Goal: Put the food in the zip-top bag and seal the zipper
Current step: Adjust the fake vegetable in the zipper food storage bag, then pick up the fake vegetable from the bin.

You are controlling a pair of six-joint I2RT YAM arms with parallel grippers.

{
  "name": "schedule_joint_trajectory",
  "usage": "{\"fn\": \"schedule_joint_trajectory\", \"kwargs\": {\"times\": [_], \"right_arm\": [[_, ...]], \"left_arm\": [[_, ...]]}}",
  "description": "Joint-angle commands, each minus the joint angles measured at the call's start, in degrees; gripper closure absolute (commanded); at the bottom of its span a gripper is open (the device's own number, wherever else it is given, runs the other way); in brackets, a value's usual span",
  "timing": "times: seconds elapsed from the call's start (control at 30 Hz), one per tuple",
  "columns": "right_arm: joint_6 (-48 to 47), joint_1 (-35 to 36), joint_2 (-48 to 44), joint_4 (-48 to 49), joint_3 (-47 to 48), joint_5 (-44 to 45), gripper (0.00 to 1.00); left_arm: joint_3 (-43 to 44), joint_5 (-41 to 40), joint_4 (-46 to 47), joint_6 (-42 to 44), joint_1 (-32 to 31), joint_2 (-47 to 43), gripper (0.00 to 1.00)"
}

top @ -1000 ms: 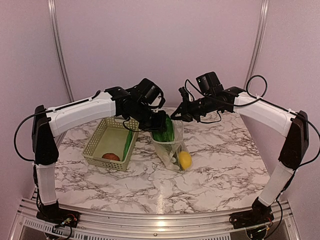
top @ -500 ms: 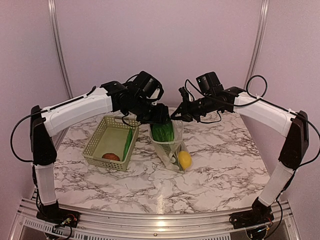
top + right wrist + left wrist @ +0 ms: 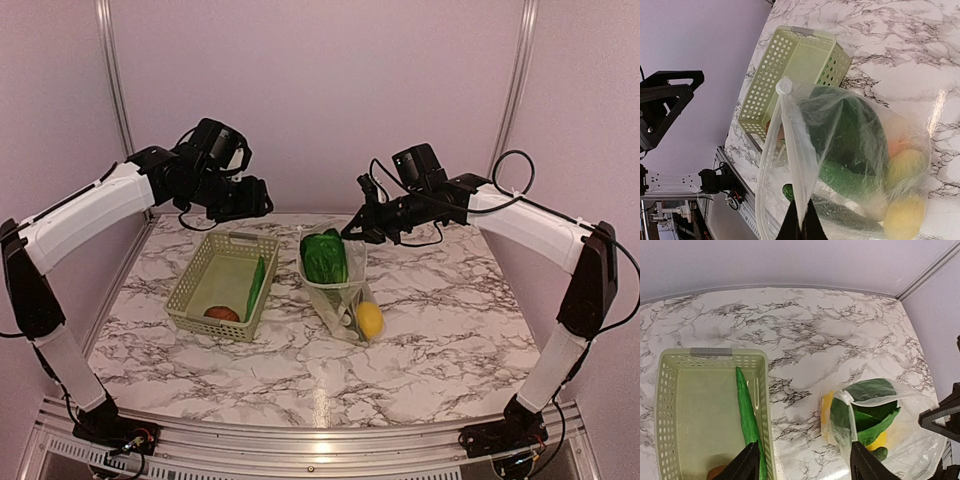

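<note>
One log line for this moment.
left gripper open, empty | right gripper shut on zip-top bag | zipper: open | bagged: bok choy, lemon | basket: long green piece, reddish-brown fruit

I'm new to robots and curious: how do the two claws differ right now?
The left gripper stands open and empty; the right gripper is pinched shut on the zip-top bag at its mouth edge. The left hangs free near the basket; the right holds the bag's mouth up. Both are black, two-fingered, raised off the table.

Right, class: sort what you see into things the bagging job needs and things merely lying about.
Job: zip-top bag, bok choy, lemon, long green piece, reddish-brown round one.
Lying about: basket, marble table.
</note>
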Motion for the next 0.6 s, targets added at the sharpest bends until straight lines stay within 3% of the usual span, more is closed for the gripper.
{"fn": "schedule_joint_trajectory", "kwargs": {"times": [0.0,0.57], "right_arm": [[-0.4,0.3,0.6,0.8,1.3,-1.0,1.00],[-1.3,0.1,2.1,-1.7,3.5,-0.9,1.00]], "left_arm": [[-5.0,-0.9,-1.9,-0.6,3.8,-0.4,0.39],[2.9,-4.8,-4.0,-0.8,7.6,19.5,0.50]]}}
